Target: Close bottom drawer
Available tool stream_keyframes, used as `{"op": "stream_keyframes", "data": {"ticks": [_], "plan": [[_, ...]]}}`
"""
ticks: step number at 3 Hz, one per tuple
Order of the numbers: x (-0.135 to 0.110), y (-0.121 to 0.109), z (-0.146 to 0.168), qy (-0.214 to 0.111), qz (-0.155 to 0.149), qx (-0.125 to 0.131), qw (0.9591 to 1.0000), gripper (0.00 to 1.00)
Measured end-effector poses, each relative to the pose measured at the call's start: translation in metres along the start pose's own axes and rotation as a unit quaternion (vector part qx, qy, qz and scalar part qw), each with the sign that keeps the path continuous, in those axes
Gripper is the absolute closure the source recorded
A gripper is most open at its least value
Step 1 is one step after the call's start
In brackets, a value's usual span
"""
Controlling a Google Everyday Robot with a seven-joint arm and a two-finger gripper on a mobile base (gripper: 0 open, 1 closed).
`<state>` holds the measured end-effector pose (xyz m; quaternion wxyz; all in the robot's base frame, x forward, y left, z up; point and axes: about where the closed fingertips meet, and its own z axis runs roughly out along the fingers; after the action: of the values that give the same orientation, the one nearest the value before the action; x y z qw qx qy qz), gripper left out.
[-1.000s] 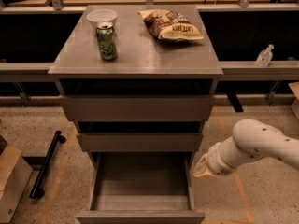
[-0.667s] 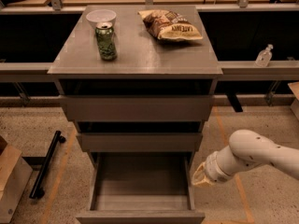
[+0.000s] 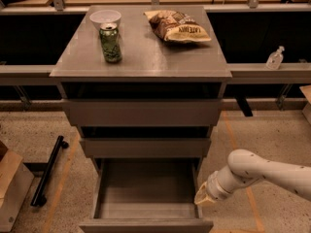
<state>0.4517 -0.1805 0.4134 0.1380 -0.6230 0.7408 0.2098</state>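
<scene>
The bottom drawer (image 3: 146, 224) is pulled far out from the grey-brown cabinet, its deep box body open and empty, its flat front panel at the lower edge of the view. The two drawers above it, the mid-width one (image 3: 145, 147) and the widest one (image 3: 143, 112), are pushed in. My gripper (image 3: 205, 198) comes in from the right on a white arm and sits just outside the open drawer's right wall, near its front corner.
On the cabinet top stand a green can (image 3: 111, 42), a white bowl (image 3: 105, 18) and a chip bag (image 3: 178, 27). A black bar (image 3: 47, 171) and a cardboard box (image 3: 10, 188) lie on the floor at left. A clear bottle (image 3: 274, 58) sits on the right ledge.
The arm has dropped lower and drawn toward the drawer's front right corner. The drawer has not moved.
</scene>
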Motion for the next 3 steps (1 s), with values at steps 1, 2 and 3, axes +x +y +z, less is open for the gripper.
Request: {"op": "stream_keyframes", "data": {"ticks": [1, 2, 3], "plan": [[0.022, -0.009, 0.033, -0.006, 0.038, -0.013, 0.9992, 1.00], [0.025, -0.008, 0.042, -0.009, 0.043, -0.018, 0.9989, 1.00], [0.031, -0.004, 0.057, -0.003, 0.045, -0.023, 0.9987, 1.00]]}}
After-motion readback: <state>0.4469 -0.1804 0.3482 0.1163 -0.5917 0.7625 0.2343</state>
